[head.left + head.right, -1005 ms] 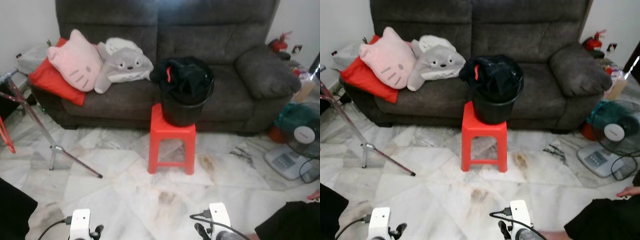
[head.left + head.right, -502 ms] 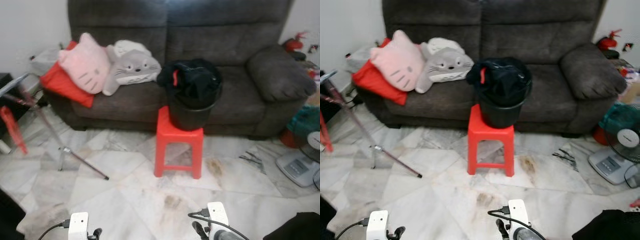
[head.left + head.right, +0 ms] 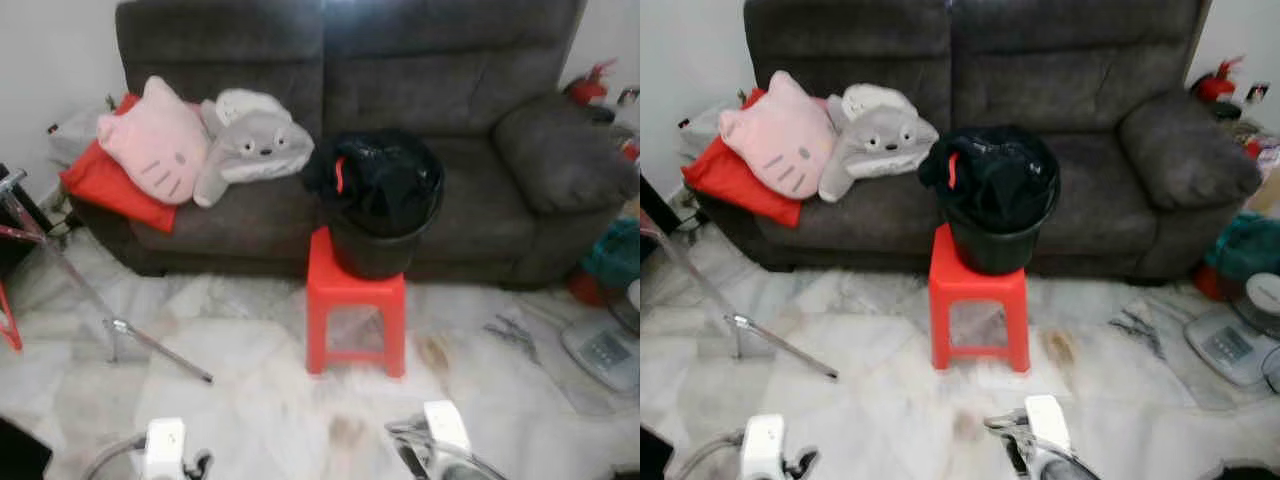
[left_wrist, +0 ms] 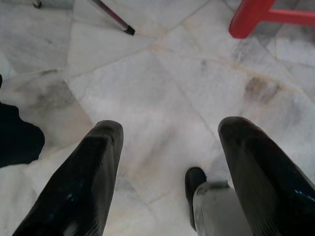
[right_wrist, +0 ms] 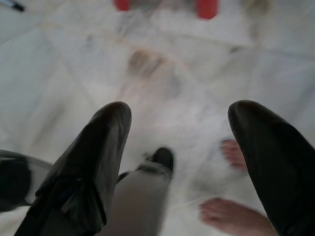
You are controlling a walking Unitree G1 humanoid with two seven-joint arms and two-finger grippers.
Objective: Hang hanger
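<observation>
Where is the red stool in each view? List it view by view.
Left eye view: red stool at centre, before the sofa.
Right eye view: centre, just left.
Left wrist view: one leg, beyond the left tool.
Right wrist view: two blurred legs, beyond the right tool.
Shared landmark: brown floor stain before the stool.

Your left gripper and right gripper hang low at your sides — fingers spread wide, both empty.
</observation>
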